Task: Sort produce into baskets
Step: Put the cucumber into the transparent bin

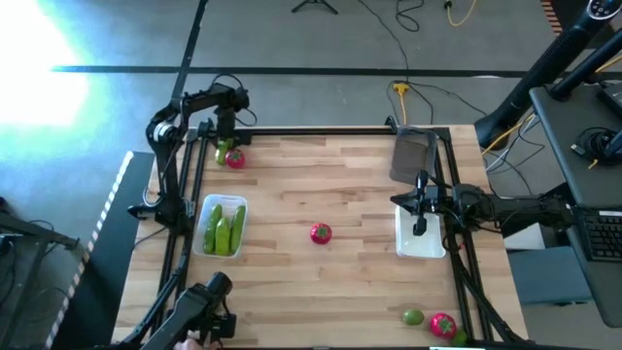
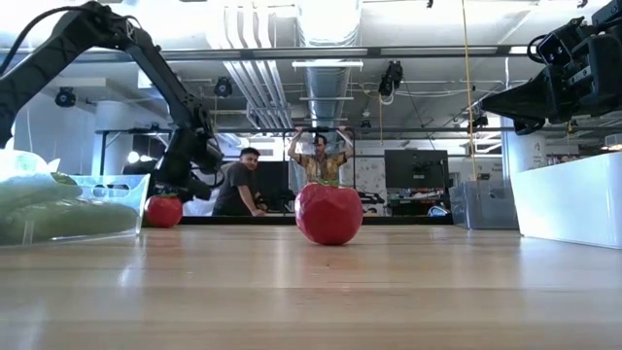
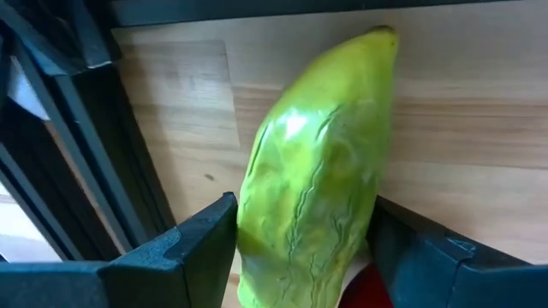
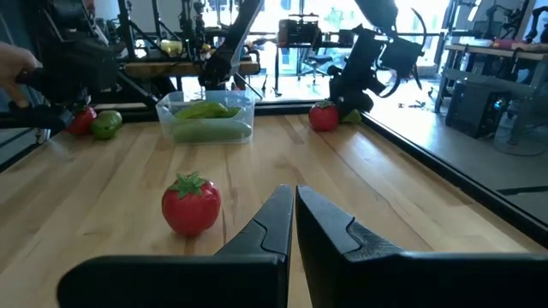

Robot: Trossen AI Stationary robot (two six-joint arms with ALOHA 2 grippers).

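Observation:
My left gripper [image 1: 225, 146] is at the table's far left corner, shut on a green cucumber [image 3: 325, 154]. A red tomato [image 1: 235, 158] lies right beside it. A clear basket [image 1: 206, 202] at the left holds several cucumbers [image 1: 224, 228]. Another tomato [image 1: 320, 232] lies mid-table and also shows in the right wrist view [image 4: 191, 204]. My right gripper [image 4: 294, 205] is shut and empty above the white basket [image 1: 428, 248] at the right. A grey basket [image 1: 413, 156] stands at the far right. A lime [image 1: 413, 317] and a tomato [image 1: 442, 324] lie at the near right. My left gripper pinches the cucumber between its two fingers, one on each long side [image 3: 257, 231], in the thicker half. The fingers lie across it. The cucumber's pointed end [image 3: 381, 34] reaches out past the fingers over the wood. Whether it is lifted clear, I cannot tell.
Dark frame rails [image 1: 321, 131] run along the table's far, left and right edges. People show in the room behind the table [image 2: 243, 180]. The wood between the left basket and the middle tomato is bare.

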